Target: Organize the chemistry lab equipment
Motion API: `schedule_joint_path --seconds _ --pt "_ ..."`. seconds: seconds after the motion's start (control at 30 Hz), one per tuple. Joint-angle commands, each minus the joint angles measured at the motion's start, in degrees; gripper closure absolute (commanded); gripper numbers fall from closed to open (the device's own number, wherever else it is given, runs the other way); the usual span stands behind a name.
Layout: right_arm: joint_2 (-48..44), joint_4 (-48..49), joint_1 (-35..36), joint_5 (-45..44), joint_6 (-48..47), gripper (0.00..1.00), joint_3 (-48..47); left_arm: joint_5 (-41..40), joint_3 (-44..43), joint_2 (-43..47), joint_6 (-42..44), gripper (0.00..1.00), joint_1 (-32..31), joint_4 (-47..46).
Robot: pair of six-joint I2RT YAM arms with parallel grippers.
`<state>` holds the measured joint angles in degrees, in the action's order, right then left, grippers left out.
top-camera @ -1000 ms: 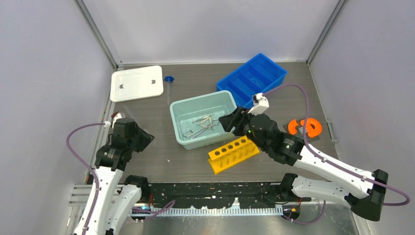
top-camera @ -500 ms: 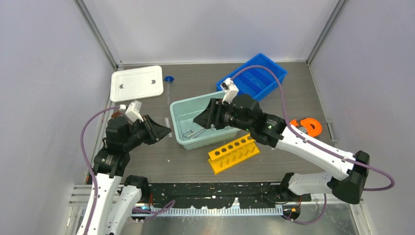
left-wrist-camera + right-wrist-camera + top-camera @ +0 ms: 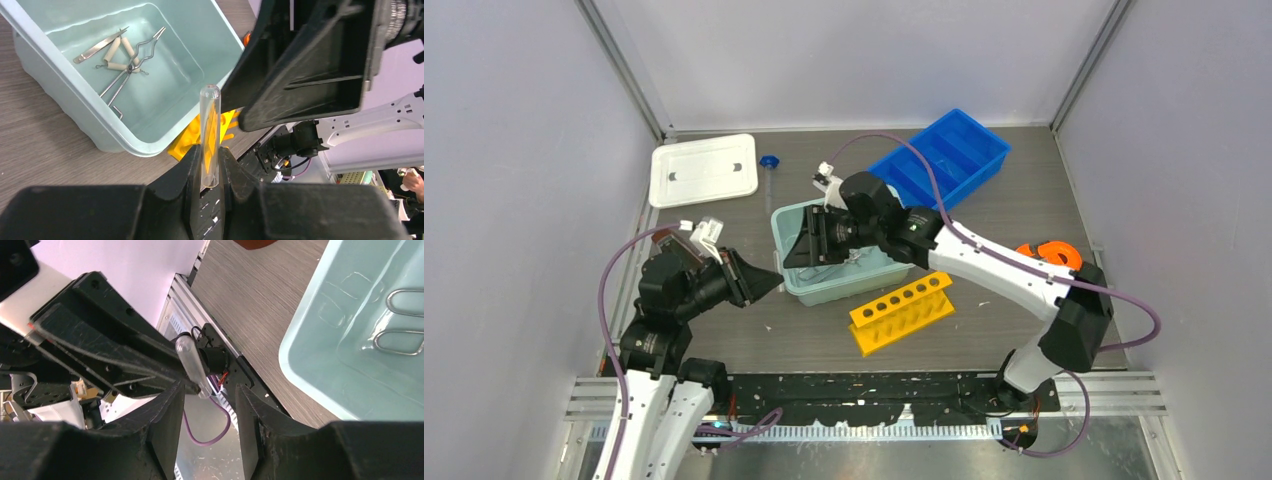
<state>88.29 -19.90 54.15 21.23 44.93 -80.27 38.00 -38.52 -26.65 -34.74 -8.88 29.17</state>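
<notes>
Clamped narrow on a slim clear tube (image 3: 210,115) by the left gripper (image 3: 210,152), both fingers (image 3: 192,165) pressed to the glass, rounded end pointing toward the back of the table. Facing it tip to tip, the right gripper (image 3: 209,392), jaws parted and just short of the tube, no contact to be made out. Met in the air just off the near-left corner of the pale teal tub (image 3: 849,288), above the grey wood-grain table (image 3: 754,330).

Lying on the tub's floor, well apart from the held tube: a pair of wire tongs (image 3: 127,70), a wire triangle with pale sleeves (image 3: 119,52) crossed with them, over or under impossible to tell, and a flat silvery strip like tweezers (image 3: 100,46) just beside.

Set just in front of the tub, on its near side, a yellow rack (image 3: 902,312) with a row of holes, lying askew on the table. Placed behind the tub, toward the back right, the blue divided tray (image 3: 939,160). Resting at the back left, a white lid (image 3: 704,170), with a small blue piece (image 3: 769,160) just beside its right edge. Parked near the right wall, an orange reel (image 3: 1049,260).
</notes>
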Motion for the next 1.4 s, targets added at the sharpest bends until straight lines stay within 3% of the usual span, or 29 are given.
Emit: schedule_joint_path --seconds 0.0,0.4,0.53,0.67,0.9,1.07,1.37 --pt "3.0 1.3 -0.1 4.3 1.7 0.52 -5.2 2.6 0.0 -0.1 1.3 0.94 -0.2 -3.9" --pt "9.5 1.3 -0.1 4.1 1.2 0.60 -10.6 2.9 0.6 -0.7 1.3 0.95 -0.3 -4.3" --pt "9.1 1.5 -0.2 4.5 1.0 0.75 -9.5 2.8 0.5 -1.1 1.5 0.95 -0.3 -4.2" --pt "6.9 3.7 -0.7 3.2 1.3 0.83 -6.8 2.3 0.5 -1.5 1.6 0.92 -0.3 -4.2" --pt "-2.8 14.6 -2.5 -5.1 -0.1 0.87 5.4 1.6 0.0 -2.2 1.7 0.38 -0.3 -2.9" --pt "-12.6 13.6 -3.6 -17.0 -5.8 0.87 13.0 -1.1 -0.9 -2.6 2.3 0.02 -0.3 -1.5" --pt "-39.3 9.7 -3.6 -41.6 -20.1 0.87 27.5 -3.4 -4.6 -7.2 5.9 0.00 -0.3 -2.9"
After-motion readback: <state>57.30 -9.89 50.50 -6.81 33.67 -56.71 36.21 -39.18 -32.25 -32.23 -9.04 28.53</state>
